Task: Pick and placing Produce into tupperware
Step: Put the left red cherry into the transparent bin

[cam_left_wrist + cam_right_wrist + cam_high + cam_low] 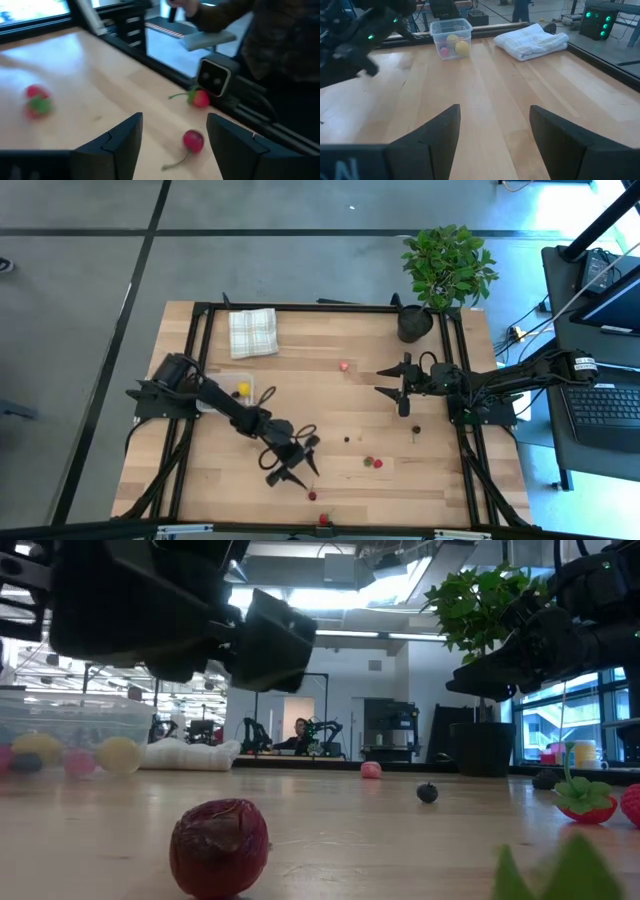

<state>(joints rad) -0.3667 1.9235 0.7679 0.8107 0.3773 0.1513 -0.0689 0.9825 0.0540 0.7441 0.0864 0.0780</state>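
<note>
My left gripper (292,472) hangs open and low over the table near its front edge. A red cherry with a stem (193,141) lies on the wood just ahead of its fingers, untouched; the same cherry (220,845) fills the low view's foreground. The clear tupperware (235,390) stands at the left with yellow and pink pieces inside (451,37). Two strawberries (373,463), small dark cherries (347,439) and a pink piece (343,365) lie loose on the table. My right gripper (385,382) waits open at the right, pointing toward the table's left.
A folded checked cloth (252,332) lies at the far left and a potted plant (445,265) stands at the far right corner. Another red piece with a stem (199,98) lies by the small camera (215,80) at the front edge. A person stands beyond that edge.
</note>
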